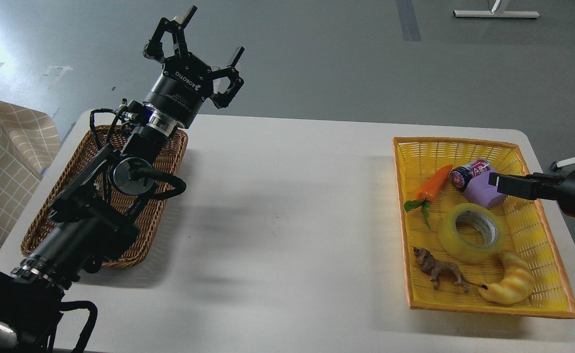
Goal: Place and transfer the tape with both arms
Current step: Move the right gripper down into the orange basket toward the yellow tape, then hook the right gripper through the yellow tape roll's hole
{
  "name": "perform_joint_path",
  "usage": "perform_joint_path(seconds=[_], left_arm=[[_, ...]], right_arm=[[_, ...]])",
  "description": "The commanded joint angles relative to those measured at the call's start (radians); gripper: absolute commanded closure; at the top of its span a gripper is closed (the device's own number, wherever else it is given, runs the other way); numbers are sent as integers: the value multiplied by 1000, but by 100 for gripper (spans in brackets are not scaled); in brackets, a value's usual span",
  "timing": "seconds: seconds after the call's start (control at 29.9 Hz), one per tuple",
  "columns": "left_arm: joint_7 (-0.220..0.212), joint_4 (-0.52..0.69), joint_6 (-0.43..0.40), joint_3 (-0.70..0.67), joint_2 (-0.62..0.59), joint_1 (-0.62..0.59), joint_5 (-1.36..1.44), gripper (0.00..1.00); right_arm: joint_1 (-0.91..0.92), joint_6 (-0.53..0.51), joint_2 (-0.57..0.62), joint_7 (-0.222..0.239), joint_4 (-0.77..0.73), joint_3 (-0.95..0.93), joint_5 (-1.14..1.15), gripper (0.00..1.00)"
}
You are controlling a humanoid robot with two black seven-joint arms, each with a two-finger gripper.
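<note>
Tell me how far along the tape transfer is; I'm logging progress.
Nothing looks done yet: the tape lies in the yellow basket, ungrasped. In hand: the right hand reaches in over the basket, above the tape. The left hand is open and raised above the wicker basket. Grasping, handover and placing remain.

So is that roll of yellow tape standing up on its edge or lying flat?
Lying flat. The tape rests in the yellow basket with its core hole facing up, between the carrot and the croissant toy.

Yellow basket (pixel 537 223), wicker basket (pixel 164 206), toys
</note>
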State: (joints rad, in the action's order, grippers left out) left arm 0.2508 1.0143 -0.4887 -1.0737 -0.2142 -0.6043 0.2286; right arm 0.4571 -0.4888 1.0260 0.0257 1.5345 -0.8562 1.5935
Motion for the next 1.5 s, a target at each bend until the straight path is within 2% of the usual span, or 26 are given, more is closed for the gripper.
perform_joint_path(seconds=[0.0,0.37,0.84,0.97,1.0,1.2,1.47], left_arm=[[-1,0,0,-11,-1,0,0,2],[-1,0,0,-11,-1,1,0,2],[-1,0,0,-11,-1,3,0,2],[-1,0,0,-11,-1,3,0,2],[-1,0,0,-11,-1,3,0,2],[-1,0,0,-11,1,3,0,2],[1,0,0,-12,-1,3,0,2]], right_arm=[[0,0,0,-1,-4,25,48,1],[-15,0,-10,5,-33,91,135,2],[-15,0,-132,10,-140,108,214,4],[-14,0,-141,10,-143,131,215,8],[-14,0,-144,10,-145,134,215,12],[-11,0,-149,10,-146,149,215,21],[-6,0,-179,8,-177,161,215,28]])
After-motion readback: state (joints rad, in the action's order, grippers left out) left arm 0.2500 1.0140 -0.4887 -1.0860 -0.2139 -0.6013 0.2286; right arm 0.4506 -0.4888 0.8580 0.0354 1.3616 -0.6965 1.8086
